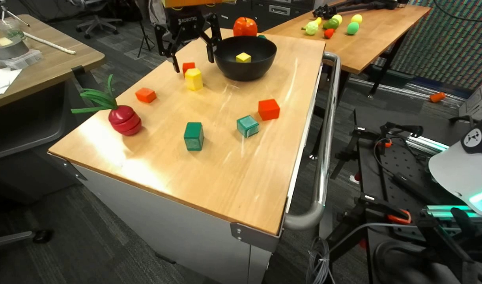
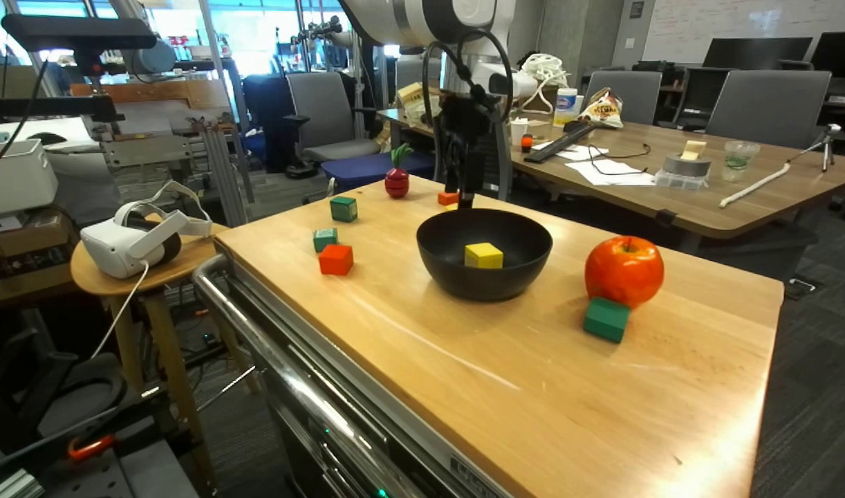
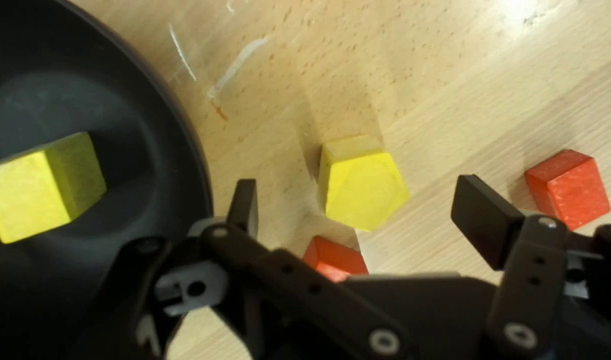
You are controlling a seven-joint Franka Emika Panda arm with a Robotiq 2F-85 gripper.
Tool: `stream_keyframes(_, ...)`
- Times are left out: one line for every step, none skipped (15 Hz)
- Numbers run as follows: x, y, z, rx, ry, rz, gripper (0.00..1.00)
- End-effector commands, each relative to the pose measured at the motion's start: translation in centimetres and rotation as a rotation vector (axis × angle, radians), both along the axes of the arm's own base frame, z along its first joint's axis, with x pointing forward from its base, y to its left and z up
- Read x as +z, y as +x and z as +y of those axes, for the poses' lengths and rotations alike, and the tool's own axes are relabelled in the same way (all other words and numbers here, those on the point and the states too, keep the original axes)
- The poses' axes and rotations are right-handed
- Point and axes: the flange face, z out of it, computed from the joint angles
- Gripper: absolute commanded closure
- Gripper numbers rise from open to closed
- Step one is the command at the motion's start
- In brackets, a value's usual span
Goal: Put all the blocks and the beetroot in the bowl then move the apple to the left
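My gripper [image 3: 364, 212] stands open above the table, a yellow block [image 3: 365, 187] in view between its fingers but not gripped. A red block [image 3: 335, 260] lies close by, partly hidden by the gripper. Beside the jaws is the black bowl [image 1: 241, 74], holding one yellow block [image 2: 483, 255]. An orange-red block [image 1: 146, 95] sits near the beetroot [image 1: 124, 120], whose green leaves point outward. Two green blocks, a darker one [image 1: 194, 136] and a paler one [image 1: 247, 126], and a red block [image 1: 269, 109] are spread further off. Another green block [image 2: 606, 319] touches the apple [image 2: 624, 270].
A metal rail [image 1: 324, 157] runs along one side of the wooden tabletop [image 1: 225, 177]. Behind it, a separate table [image 1: 351, 51] carries several toy fruits. A brown desk [image 2: 734, 200] with tape and papers stands past another edge.
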Motion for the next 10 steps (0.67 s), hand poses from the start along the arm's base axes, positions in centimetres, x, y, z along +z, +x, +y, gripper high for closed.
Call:
stream_keyframes(-0.4,1.5,-0.3,-0.038,0.036,0.027,0.23)
stream_keyframes(-0.6,1.7,-0.2,-0.046,0.039,0.026,0.29)
stream_keyframes(-0.9,2.0,-0.1,-0.048,0.035,0.02,0.38)
stream_keyframes(-1.1,2.1,0.0,-0.051,0.027,0.015,0.46)
stream_keyframes(-1.3,2.3,0.0,-0.056,0.013,0.007,0.54)
stream_keyframes(-1.4,2.4,0.1,-0.058,0.003,0.001,0.64)
stream_keyframes(-1.4,2.5,0.1,-0.06,-0.003,-0.005,0.7)
stream_keyframes(-0.9,2.4,0.2,-0.061,-0.013,-0.017,0.79)
stream_keyframes(0.1,2.2,0.2,-0.055,-0.03,-0.035,0.8)
stream_keyframes(1.6,1.5,0.1,-0.041,-0.046,-0.037,0.8)
